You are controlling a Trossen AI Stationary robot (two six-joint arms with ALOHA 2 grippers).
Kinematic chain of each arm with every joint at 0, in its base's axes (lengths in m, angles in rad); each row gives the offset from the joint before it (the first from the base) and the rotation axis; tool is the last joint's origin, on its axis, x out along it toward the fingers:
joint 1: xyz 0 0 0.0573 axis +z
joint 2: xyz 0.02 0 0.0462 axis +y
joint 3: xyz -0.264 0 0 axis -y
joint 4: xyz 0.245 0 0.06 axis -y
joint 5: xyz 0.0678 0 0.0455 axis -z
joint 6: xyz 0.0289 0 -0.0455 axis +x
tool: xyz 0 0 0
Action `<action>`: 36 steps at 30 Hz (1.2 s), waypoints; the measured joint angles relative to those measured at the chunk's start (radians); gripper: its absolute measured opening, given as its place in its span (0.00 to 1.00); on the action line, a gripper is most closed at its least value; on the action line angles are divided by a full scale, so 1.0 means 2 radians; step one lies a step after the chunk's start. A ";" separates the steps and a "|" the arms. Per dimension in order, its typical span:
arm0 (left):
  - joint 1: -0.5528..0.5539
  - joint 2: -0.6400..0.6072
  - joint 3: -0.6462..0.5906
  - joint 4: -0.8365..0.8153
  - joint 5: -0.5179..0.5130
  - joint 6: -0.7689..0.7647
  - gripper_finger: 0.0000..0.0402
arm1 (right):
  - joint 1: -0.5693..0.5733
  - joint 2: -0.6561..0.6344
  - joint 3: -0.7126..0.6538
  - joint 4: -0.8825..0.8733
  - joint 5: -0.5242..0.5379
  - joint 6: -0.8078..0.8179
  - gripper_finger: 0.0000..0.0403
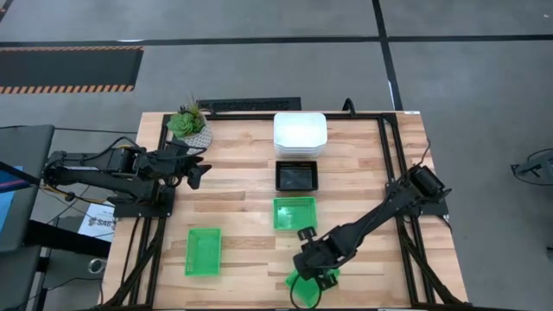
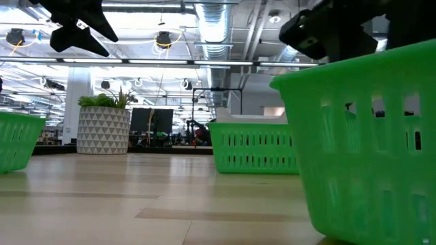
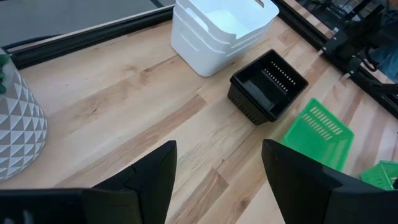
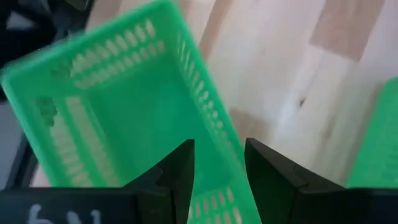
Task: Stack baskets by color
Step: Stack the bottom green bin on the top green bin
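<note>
On the wooden worktop [image 1: 242, 194], going left to right: the left tool [image 1: 197, 171] hovers released beside a potted plant [image 1: 189, 123]. One green basket [image 1: 204, 251] lies alone toward the near left edge. Along the middle stand the white baskets [image 1: 300, 132], stacked, then a black basket [image 1: 298, 176], then a second green basket [image 1: 295, 212]. At the near edge the right tool [image 1: 318, 269] straddles the wall of a third green basket [image 1: 304, 288], fingers parted, not clenched; the arm covers much of that basket. How many black baskets are nested is hard to tell. Grey floor surrounds the worktop.
</note>
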State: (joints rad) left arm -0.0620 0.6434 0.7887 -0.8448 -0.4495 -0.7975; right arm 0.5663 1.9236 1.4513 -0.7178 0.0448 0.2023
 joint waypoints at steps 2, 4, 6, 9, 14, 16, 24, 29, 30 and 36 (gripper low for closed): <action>0.000 0.000 0.000 -0.001 0.000 0.000 0.56 | 0.001 0.007 0.002 0.003 -0.009 -0.011 0.41; 0.000 0.000 0.000 -0.002 0.000 -0.001 0.56 | 0.001 0.015 0.002 0.003 -0.008 -0.014 0.41; 0.000 0.000 0.000 -0.002 0.000 -0.001 0.56 | -0.002 0.022 0.001 -0.005 -0.008 -0.014 0.41; 0.000 0.000 0.000 -0.002 0.000 -0.004 0.56 | -0.005 0.025 -0.001 0.000 -0.008 -0.014 0.41; 0.000 0.000 0.000 -0.003 0.001 -0.005 0.56 | -0.010 0.028 0.000 -0.008 -0.009 -0.010 0.41; 0.000 -0.001 0.000 -0.005 0.001 -0.005 0.56 | -0.010 0.024 0.000 -0.006 -0.009 -0.002 0.41; 0.000 -0.001 0.000 -0.006 0.001 -0.005 0.56 | -0.007 0.005 0.025 -0.024 -0.050 0.068 0.41; 0.000 -0.001 0.000 -0.006 0.001 -0.005 0.56 | 0.017 -0.016 0.045 -0.030 -0.065 0.141 0.41; 0.000 -0.001 0.000 -0.006 0.001 -0.005 0.56 | 0.024 -0.015 0.044 -0.035 -0.065 0.151 0.41; 0.000 -0.001 0.000 -0.006 0.001 -0.005 0.56 | 0.055 0.007 0.043 -0.049 -0.051 0.185 0.41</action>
State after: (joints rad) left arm -0.0620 0.6411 0.7887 -0.8566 -0.4480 -0.8082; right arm 0.6772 1.9373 1.5379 -0.8151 -0.0577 0.5725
